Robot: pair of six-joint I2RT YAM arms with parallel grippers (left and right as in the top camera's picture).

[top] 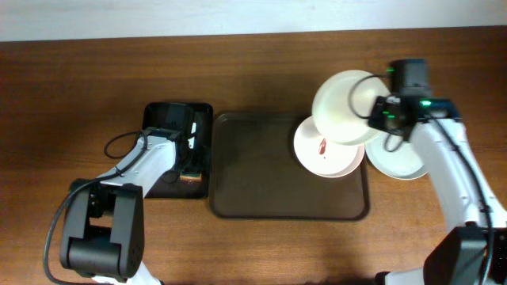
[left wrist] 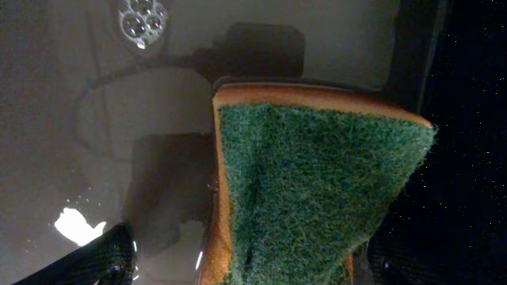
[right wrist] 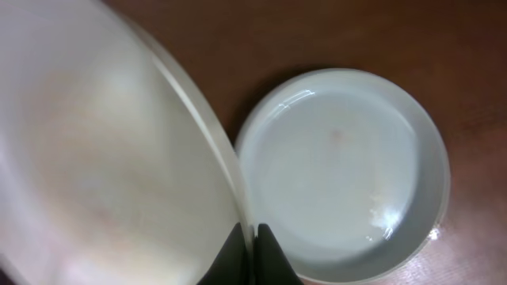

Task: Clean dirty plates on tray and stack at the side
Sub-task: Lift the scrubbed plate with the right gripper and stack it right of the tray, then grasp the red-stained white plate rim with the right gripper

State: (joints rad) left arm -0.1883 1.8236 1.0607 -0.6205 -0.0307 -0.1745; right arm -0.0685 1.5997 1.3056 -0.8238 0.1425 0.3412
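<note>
Two arms rise from your near edge of the desk (top: 79, 79). L side first: the L gripper (left wrist: 249, 255) hangs over the small black tray (top: 204, 111), fingers spread wide. A sponge (left wrist: 317, 198) lies btwn them, green scrub face toward the camera, orange body showing along its edge. The L finger stands clear of the sponge; whether the R one touches it, can't tell. A black cable (top: 119, 144) loops beside that arm.

Just R of the black tray sits the big brown tray (top: 253, 174). One plate is on it, the smeared plate (top: 337, 162), at the tray's R end toward the far side, w/ a red smear (top: 322, 147) at ctr.

Off the tray, on the desk just R of it, the side plate (top: 400, 166) rests flat. The wrist view shows a glint and a faint pinkish mark inside it. The R forearm crosses above its outer part, so from overhead you see only some of it.

Farther back, the R gripper (right wrist: 253, 249) has its fingers pinched together on the rim of the held plate (top: 341, 107). That plate is up off the desk and tilted, over the tray's far R corner. From overhead it covers the far edge of the smeared plate. In the R wrist view it fills the L half, blurred, its rim just beside the side plate.
</note>
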